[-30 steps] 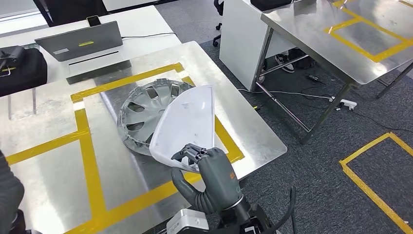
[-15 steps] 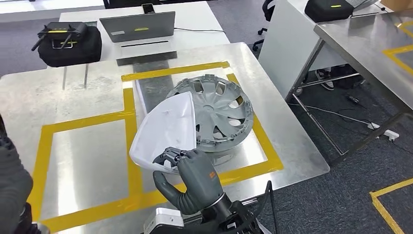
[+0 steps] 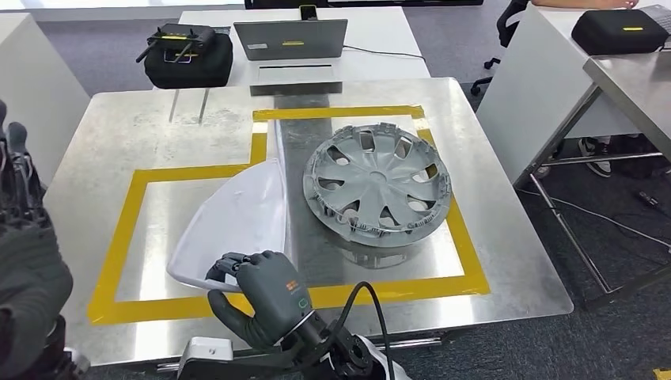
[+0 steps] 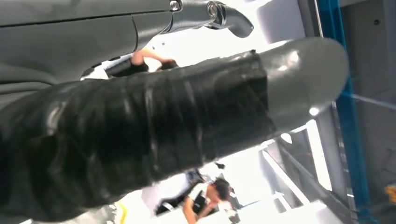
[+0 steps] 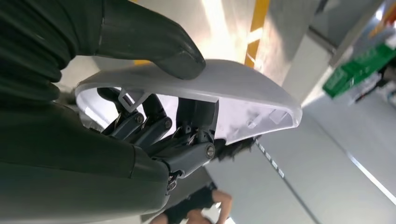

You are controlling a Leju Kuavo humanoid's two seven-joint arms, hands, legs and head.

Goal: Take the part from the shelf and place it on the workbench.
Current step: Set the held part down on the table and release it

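The part is a white curved plastic shell (image 3: pixel 237 218). My right hand (image 3: pixel 261 297) grips its near edge, fingers on top and thumb underneath. It hangs low over the steel workbench (image 3: pixel 506 261), inside the yellow tape rectangle (image 3: pixel 396 289) and just left of a grey wheel cover (image 3: pixel 376 186). In the right wrist view the thumb (image 5: pixel 140 42) presses the shell (image 5: pixel 243 93) from outside while the dark fingers (image 5: pixel 187 121) sit inside it. My left hand (image 3: pixel 20 182) is raised at the bench's left edge, fingers up and holding nothing.
A laptop (image 3: pixel 289 39) and a black bag (image 3: pixel 190 55) lie on a white table behind the bench. Another steel table (image 3: pixel 633 79) stands to the right across a carpeted aisle with cables. A white cabinet (image 3: pixel 32 79) is at the far left.
The camera has turned, so the whole bench now sits squarely ahead. The white shell has moved left, away from the wheel cover. My left hand has risen into view.
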